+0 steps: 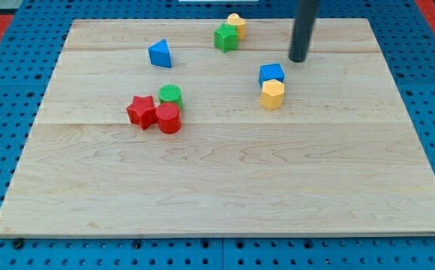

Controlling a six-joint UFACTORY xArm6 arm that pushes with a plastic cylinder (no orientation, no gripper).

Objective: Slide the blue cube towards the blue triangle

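Approach step. My tip [298, 59] rests on the counter [225, 187] just to the upper right of the blue cube [271, 73], apart from it; as a bare rod, my end effector holds nothing. The cube touches the yellow block [272, 94] below it. The blue triangle [160, 54] lies well to the view's left, so the next move, I judge, calls for a leftward push.

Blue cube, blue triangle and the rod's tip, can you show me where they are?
blue cube [271, 73], camera view, its top face.
blue triangle [160, 54], camera view, its front face.
my tip [298, 59], camera view, the rod's very end.
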